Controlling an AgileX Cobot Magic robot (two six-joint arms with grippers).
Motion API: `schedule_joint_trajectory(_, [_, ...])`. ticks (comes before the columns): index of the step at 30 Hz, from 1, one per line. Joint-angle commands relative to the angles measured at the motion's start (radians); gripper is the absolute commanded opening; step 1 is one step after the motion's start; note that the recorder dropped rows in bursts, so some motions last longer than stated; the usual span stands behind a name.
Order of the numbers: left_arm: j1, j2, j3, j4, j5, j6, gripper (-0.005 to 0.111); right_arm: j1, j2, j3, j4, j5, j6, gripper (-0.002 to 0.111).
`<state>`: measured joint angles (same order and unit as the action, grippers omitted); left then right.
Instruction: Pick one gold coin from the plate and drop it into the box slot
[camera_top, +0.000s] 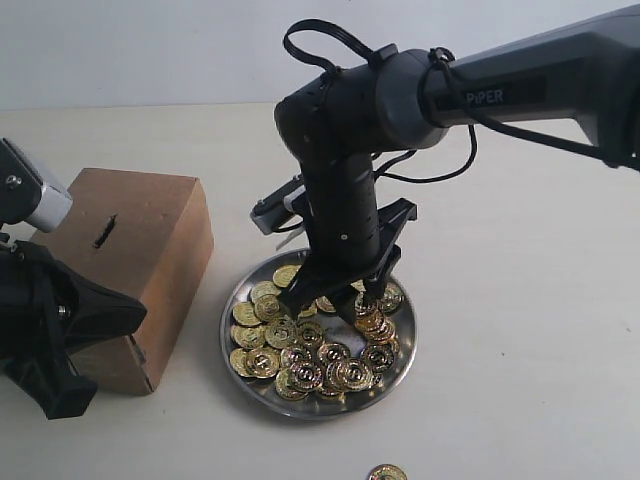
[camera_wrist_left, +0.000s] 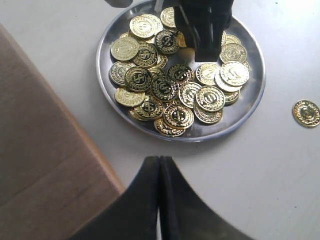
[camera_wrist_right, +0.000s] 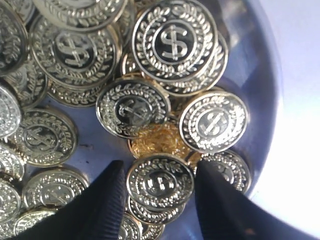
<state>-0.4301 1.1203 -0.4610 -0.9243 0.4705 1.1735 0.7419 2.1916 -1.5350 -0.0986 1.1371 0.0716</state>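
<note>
The silver plate (camera_top: 404, 352) lies right of the brown box (camera_top: 150, 250) and holds several gold coins (camera_top: 300, 355). The slot (camera_top: 104, 232) is a dark slit in the box's top face. My right gripper (camera_top: 335, 303) reaches down into the plate's far side. In the right wrist view it (camera_wrist_right: 160, 172) is open, its fingers straddling one coin (camera_wrist_right: 160, 181) that lies on top of others, close to its edges. My left gripper (camera_wrist_left: 160, 159) is shut and empty, hovering beside the box (camera_wrist_left: 40, 150) just short of the plate (camera_wrist_left: 252, 95).
One stray gold coin (camera_top: 387, 472) lies on the table in front of the plate, also seen in the left wrist view as the stray coin (camera_wrist_left: 306, 112). The right arm (camera_top: 520, 90) stretches in from the upper right. The left arm's body (camera_top: 40, 330) covers the box's near corner.
</note>
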Motion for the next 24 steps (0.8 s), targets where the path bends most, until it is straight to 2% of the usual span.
schedule_joint_trajectory(1, [-0.005,0.004,-0.005,-0.005,0.005,-0.001,0.000,-0.003,-0.012,0.000,-0.009,-0.010,0.002,0.043])
schedule_joint_trajectory(13, [-0.005,0.004,-0.005,-0.005,0.004,0.003,0.000,-0.003,-0.059,0.000,0.091,-0.033,-0.100,0.043])
schedule_joint_trajectory(22, [-0.012,0.004,-0.005,-0.005,0.002,0.147,0.000,-0.003,-0.147,0.000,0.257,-0.013,-0.308,0.043])
schedule_joint_trajectory(24, [-0.012,0.004,-0.005,0.000,0.002,0.177,0.004,-0.003,-0.169,0.000,0.299,0.004,-0.373,0.043])
